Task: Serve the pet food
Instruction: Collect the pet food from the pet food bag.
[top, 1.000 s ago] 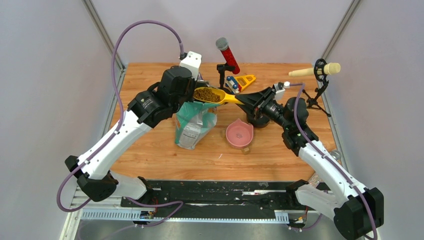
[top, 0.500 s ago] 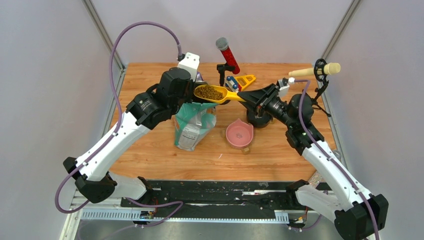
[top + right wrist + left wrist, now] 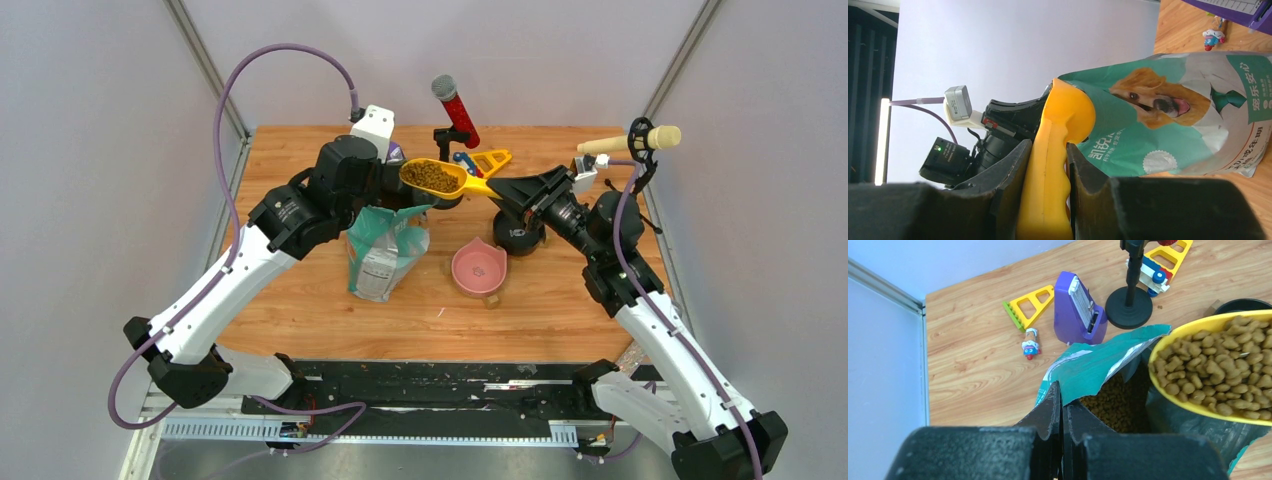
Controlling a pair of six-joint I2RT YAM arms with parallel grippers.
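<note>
- The right claw (image 3: 1045, 165) is clamped on the handle of the yellow scoop (image 3: 1063, 115), one finger on each side and only partly spread.
- The left claw (image 3: 1062, 405) is squeezed fully together, pinching the torn top edge of the green bag (image 3: 1098, 365).
- The right wrist view only gets the back of the scoop, so its load is hidden there. In the left wrist view, the scoop runs off the right edge.
- From the top view, the left claw's tips are tucked under its own wrist and can't be made out.
- The pet food (image 3: 1218, 370) is heaped in the scoop, out past the right claw's tips and just right of the left claw. More of it sits inside the open bag, right beyond the left claw's tips.
- A pink bowl (image 3: 478, 268) sits on the table (image 3: 300, 300), lower down than the right claw and apart from the bag.
</note>
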